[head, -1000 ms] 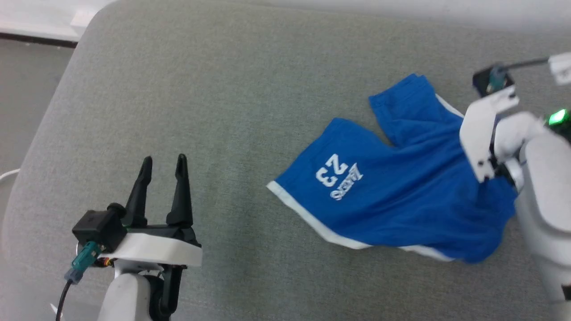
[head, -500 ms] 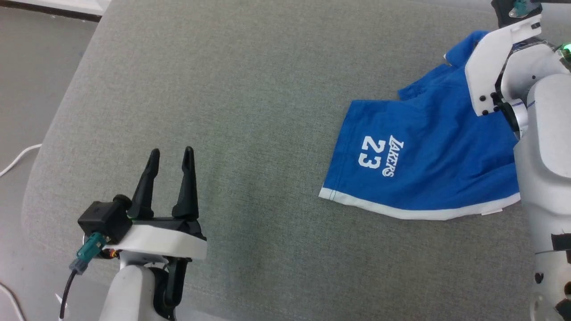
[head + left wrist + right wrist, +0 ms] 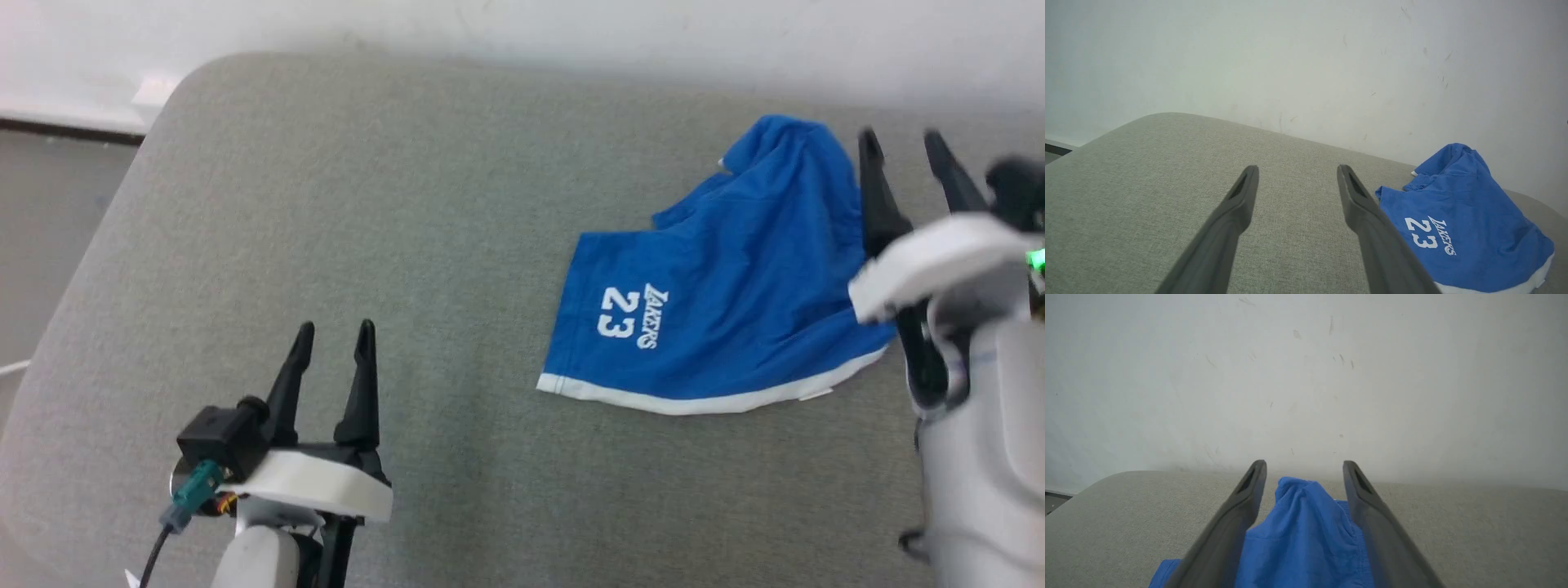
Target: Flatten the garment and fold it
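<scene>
Lower left of the head view, the left gripper (image 3: 335,328) hovers over the bare grey cushion (image 3: 424,204). Its two dark fingers are spread with nothing between them, tips pointing up the frame.

Across to right of centre, there's the garment (image 3: 735,278): blue shorts lying on the cushion, rumpled rather than flat. The white print (image 3: 633,313) reads 23 and LAKERS on the left part, and white hem trim (image 3: 694,400) runs along the lower edge. At the upper right a fold bunches up into a peak, close to the pale wall (image 3: 571,24).

Far right, the right gripper (image 3: 899,137) sits just beside the shorts' right edge, fingers wide apart. Its wrist view has that blue peak rising between the two fingers, and they're not pinching it.
</scene>
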### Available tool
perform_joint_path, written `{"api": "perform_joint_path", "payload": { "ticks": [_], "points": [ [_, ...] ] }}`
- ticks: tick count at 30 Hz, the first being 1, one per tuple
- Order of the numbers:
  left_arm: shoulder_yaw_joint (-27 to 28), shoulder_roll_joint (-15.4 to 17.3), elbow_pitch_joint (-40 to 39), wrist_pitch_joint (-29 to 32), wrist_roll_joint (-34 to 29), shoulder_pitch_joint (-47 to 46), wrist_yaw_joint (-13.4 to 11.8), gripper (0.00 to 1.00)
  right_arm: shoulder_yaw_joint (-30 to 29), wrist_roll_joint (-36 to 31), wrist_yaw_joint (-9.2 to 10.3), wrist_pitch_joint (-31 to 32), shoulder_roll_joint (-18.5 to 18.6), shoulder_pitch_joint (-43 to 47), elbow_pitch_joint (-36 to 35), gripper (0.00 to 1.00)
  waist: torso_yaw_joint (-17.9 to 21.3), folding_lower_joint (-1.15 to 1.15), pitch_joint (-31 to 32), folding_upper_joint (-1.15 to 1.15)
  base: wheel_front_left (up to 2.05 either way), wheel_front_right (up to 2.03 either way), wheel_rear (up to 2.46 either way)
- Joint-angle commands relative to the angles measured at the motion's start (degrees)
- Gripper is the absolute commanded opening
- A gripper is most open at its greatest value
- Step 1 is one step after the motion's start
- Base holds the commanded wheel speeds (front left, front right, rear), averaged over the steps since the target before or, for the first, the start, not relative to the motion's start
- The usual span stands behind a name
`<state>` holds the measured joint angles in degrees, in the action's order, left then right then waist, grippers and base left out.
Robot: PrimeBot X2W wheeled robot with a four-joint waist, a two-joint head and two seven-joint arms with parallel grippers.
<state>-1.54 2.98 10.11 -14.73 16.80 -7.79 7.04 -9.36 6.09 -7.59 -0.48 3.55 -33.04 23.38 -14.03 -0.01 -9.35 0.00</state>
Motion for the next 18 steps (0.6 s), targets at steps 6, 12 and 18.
{"api": "perform_joint_path", "payload": {
  "ticks": [6, 12, 18],
  "points": [
    [-2.47, -0.10, 1.12, -0.27, -0.07, 2.82, -0.49, 1.00, -1.40, 4.42, 0.10, -2.78, -0.63, 17.46, -10.19, 1.00, 7.68, 0.01, 6.99, 0.00, 0.00, 0.00, 0.00],
    [-4.83, -0.10, 3.68, 0.27, 1.46, 3.73, -1.55, 1.00, -2.35, 7.85, 0.10, -3.23, -0.66, 29.32, -14.18, 1.00, 10.23, 0.01, 8.25, 0.00, 0.00, 0.00, 0.00],
    [-7.33, -0.10, 6.24, 4.62, 5.16, 1.82, -3.16, 1.00, -2.40, 10.15, 0.10, -4.02, -0.67, 35.41, -13.83, 1.00, 11.53, 0.01, 8.37, 0.00, 0.00, 0.00, 0.00]
  ]
}}
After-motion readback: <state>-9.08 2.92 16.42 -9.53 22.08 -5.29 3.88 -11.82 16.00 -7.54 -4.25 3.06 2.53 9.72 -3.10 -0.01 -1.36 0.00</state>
